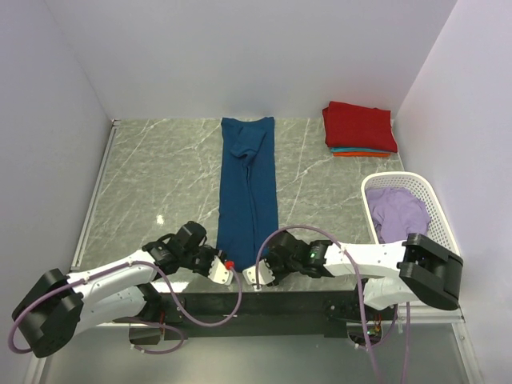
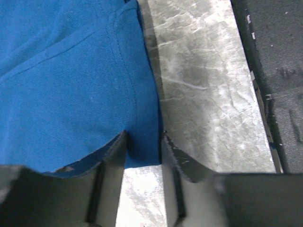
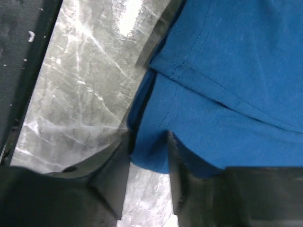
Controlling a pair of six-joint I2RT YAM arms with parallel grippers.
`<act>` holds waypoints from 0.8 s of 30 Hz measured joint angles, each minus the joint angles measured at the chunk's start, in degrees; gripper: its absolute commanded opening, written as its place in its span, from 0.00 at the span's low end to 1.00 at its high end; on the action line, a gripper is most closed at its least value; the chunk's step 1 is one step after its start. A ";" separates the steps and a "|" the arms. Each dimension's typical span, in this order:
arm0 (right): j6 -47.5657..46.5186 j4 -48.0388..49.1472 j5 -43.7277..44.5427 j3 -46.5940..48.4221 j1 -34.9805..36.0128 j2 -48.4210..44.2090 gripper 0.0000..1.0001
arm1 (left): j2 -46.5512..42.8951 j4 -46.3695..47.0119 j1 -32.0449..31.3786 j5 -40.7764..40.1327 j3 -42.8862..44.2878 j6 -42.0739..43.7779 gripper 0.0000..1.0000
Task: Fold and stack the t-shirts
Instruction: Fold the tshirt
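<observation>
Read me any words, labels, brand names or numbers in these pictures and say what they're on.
No readable text anywhere. The blue t-shirt, the folded red shirt, the white basket and the purple garment in it show no print, tag or logo that can be made out.

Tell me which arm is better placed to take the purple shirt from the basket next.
Right, probably. The basket with the purple shirt stands beside the right arm, across the blue shirt from the left. First, the right pincer and left pincer must release its hem.
</observation>
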 measured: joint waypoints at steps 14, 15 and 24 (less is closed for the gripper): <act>6.95 -6.67 -0.11 1.79 1.64 -4.44 0.00 | -3.87 -12.61 -0.17 3.34 4.39 1.79 0.01; 8.04 -7.67 -0.42 2.54 1.99 -5.86 0.00 | -4.68 -14.82 -0.26 4.02 5.70 1.60 0.01; 11.37 -10.97 -2.73 6.58 -3.61 -10.73 0.00 | -3.78 -24.98 6.93 5.88 16.17 1.88 0.01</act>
